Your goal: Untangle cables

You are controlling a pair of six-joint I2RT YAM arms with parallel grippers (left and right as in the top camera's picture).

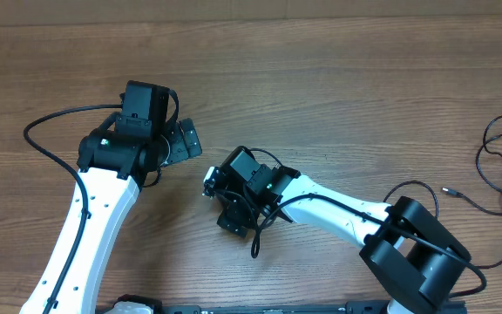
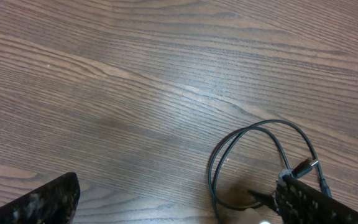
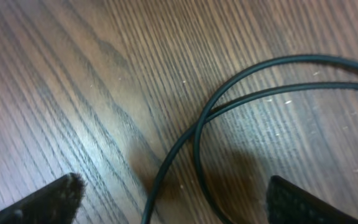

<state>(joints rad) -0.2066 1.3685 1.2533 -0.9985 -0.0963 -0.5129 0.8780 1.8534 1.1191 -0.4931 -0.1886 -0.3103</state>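
A thin black cable (image 2: 229, 146) lies looped on the wood table, its silvery-tipped plug (image 2: 306, 167) below the right finger of my left gripper (image 2: 179, 199). That gripper is wide open and empty, well above the table. My right gripper (image 3: 173, 193) is also open, with two strands of a black cable (image 3: 197, 124) crossing on the table between its fingers, not clamped. In the overhead view the left gripper (image 1: 174, 153) and right gripper (image 1: 229, 205) sit close together at mid-table and hide most of this cable. Another loose cable (image 1: 495, 161) with a plug (image 1: 450, 189) lies at the far right.
The wood table (image 1: 321, 78) runs across the whole view. The left arm's thick black wire (image 1: 46, 148) arcs out to the left. The right arm's base (image 1: 417, 257) stands at the lower right, near the loose cable.
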